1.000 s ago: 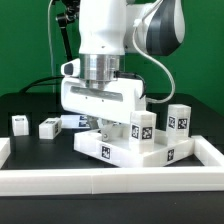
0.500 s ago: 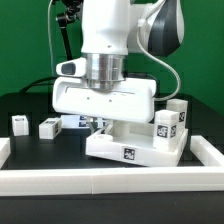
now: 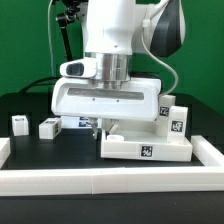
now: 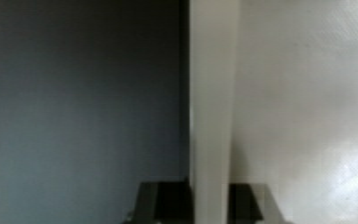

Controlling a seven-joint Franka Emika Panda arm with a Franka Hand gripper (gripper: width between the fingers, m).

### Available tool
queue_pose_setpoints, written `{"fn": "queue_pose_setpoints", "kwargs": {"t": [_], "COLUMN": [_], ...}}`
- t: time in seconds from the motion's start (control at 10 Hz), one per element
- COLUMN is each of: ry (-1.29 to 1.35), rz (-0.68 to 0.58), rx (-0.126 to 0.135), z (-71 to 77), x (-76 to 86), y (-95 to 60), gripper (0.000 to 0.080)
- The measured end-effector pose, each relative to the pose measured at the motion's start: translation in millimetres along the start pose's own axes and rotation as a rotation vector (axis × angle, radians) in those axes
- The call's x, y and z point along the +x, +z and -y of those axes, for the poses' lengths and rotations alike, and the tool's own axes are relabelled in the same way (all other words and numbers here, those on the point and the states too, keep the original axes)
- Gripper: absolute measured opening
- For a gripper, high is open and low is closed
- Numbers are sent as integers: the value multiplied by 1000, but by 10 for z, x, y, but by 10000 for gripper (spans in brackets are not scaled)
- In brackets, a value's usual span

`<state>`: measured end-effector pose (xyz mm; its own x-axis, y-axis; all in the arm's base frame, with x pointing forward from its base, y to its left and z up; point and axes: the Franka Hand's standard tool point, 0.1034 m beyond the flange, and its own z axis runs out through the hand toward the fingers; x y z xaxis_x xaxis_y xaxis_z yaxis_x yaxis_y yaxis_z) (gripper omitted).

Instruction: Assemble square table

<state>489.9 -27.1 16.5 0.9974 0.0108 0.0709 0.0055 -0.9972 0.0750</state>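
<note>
Square table (image 3: 148, 148), rim in hand (image 4: 202, 203) (wrist view)

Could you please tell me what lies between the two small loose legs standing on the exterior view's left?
Nothing lies there: the exterior view shows only bare black table between the leftmost leg and the second leg, which stand apart.

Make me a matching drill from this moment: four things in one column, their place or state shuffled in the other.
Things:
1. tabletop slab
2. leftmost leg
3. end effector
4. border wall

Places or states:
A. shut on a white edge
B. long and low across the front
C. gripped at its edge, under the arm
D. loose, at the exterior view's far left

Pairs: 1-C, 2-D, 3-A, 4-B.
</note>
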Motion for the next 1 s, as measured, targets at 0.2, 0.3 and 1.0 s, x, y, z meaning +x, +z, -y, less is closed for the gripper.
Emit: {"fn": "queue_pose_setpoints", "kwargs": {"t": [0.2,0.3,1.0], "ry": [-145,-285,-780], "rz": [1,-1,-11], "rx": [-7,-17,-61], "z": [-22,-33,24], "x": [17,76,337], "y": [0,-7,-73], "gripper": [61,61,61]}}
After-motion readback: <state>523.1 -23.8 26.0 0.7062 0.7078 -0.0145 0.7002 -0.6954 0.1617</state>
